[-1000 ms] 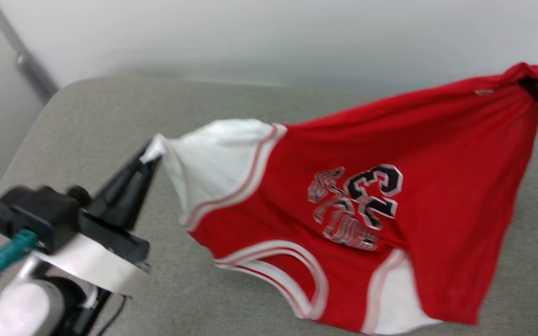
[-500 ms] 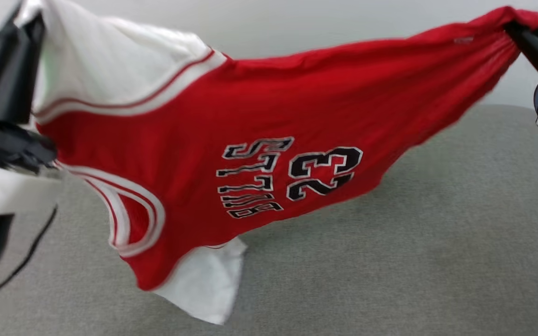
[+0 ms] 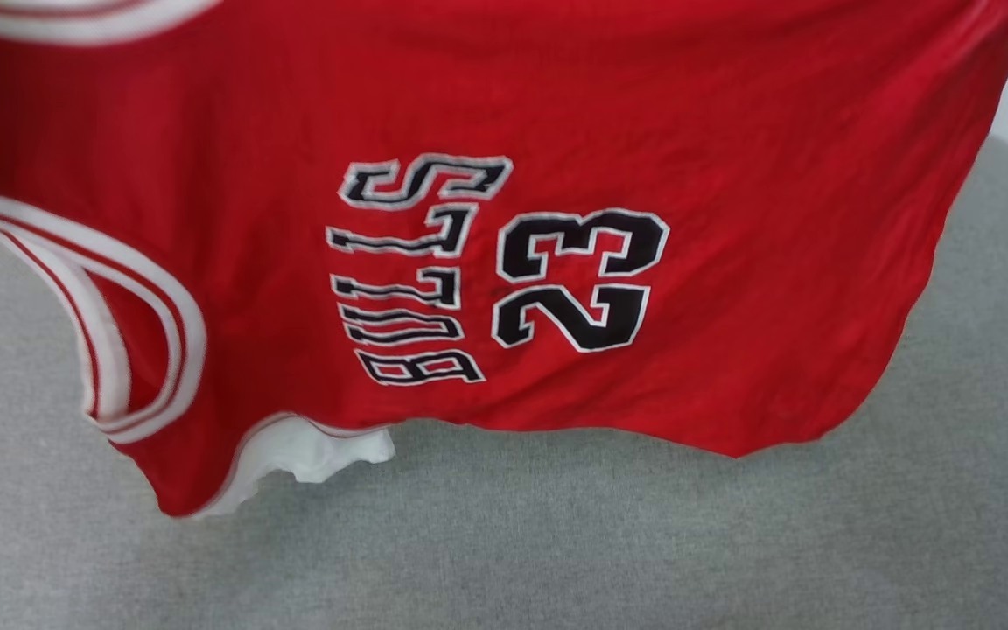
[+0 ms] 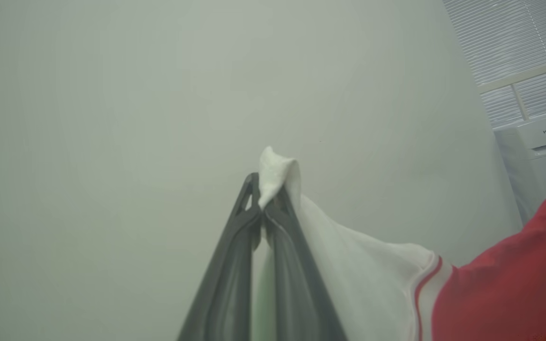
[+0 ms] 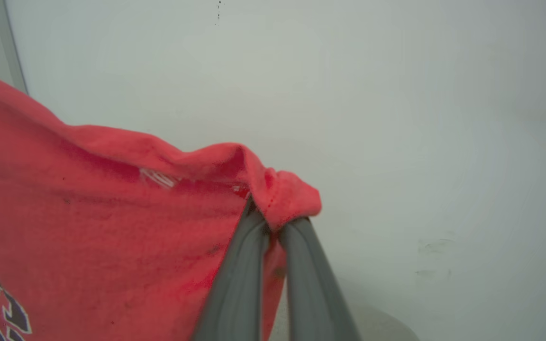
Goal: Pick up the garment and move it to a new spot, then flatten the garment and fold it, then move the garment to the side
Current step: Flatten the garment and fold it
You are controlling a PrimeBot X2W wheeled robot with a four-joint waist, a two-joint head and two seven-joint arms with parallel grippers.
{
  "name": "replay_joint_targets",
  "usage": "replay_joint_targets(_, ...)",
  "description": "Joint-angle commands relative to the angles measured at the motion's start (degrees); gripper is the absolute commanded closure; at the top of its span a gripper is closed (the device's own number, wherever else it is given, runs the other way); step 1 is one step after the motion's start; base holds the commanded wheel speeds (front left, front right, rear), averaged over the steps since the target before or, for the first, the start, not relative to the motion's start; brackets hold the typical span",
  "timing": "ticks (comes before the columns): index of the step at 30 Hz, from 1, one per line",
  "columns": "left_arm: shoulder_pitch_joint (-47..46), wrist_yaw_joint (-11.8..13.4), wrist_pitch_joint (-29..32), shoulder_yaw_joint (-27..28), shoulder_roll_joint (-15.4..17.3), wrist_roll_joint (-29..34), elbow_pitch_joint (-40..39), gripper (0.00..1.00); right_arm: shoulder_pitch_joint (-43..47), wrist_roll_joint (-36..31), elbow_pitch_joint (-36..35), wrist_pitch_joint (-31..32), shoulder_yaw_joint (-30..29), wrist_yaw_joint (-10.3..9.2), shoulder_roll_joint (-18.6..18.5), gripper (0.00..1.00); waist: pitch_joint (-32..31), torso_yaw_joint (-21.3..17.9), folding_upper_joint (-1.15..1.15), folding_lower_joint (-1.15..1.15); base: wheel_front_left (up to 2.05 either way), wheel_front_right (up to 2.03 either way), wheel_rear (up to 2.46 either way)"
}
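One garment (image 3: 731, 175), a red jersey, hangs stretched in the air above the grey fabric-covered worktop (image 3: 556, 542), carried by two hands. The left hand (image 4: 263, 208) has its fingers pressed together on the tip of a white sleeve. The right hand (image 5: 273, 225) pinches a bunched red corner. The chest print, turned sideways in the head view, reads "BULLS" and "23" in black with white edges. One white appliance (image 4: 538, 142) by the wall carries the brand "Hisense".

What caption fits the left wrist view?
The left gripper shut on a white sleeve tip of the garment, before a pale wall.
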Motion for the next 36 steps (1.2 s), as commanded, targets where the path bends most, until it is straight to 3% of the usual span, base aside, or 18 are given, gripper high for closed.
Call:
replay_joint_targets(1,-1.40,-0.26,0.16,0.31,-0.33,-0.18,0.32,1.00,-1.17,-0.50,-0.32,-0.33,-0.11,-0.04,0.34,1.00,2.52,-0.08,0.00,0.00,0.00,0.00,0.00)
replay_joint_targets(6,-11.69,-2.87,1.18,0.25,-0.35,0.47,5.54,1.00,-7.19,-2.66,0.27,-2.16,0.03,-0.04,0.98,1.00,9.79,-0.21,0.00,0.00,0.00,0.00,0.00)
replay_joint_targets(13,-32.05,-8.71,1.81,-2.66,-2.73,4.04,19.74,1.00,-20.76,-6.36,6.62,-5.43,2.30,-0.05,0.70,1.00,20.89,-0.18,0.00,0.00,0.00,0.00,0.00)
replay_joint_targets(20,-52.28,-12.60,-2.15,-6.29,-8.81,9.58,36.30,1.00,-36.97,-10.87,18.09,-12.01,5.37,-0.05,1.55,1.00,29.92,1.24,0.00,0.00,0.00,0.00,0.00)
replay_joint_targets(24,-59.75,-13.50,-6.54,-7.43,-11.88,11.69,44.05,1.00,-44.41,-13.97,24.91,-16.92,7.55,-0.05,1.50,1.00,33.27,2.53,0.00,0.00,0.00,0.00,0.00)
replay_joint_targets(30,-62.43,-14.41,-14.52,-9.03,-15.94,14.58,53.18,1.00,-49.54,-17.66,36.06,-24.45,7.59,-0.05,3.64,1.00,35.95,4.68,0.00,0.00,0.00,0.00,0.00)
replay_joint_targets(36,-53.10,-15.24,-15.66,-7.15,-20.61,14.14,52.88,1.00,-44.17,-17.15,43.70,-31.40,10.32,-0.05,5.46,1.00,35.18,5.78,0.00,0.00,0.00,0.00,0.00)
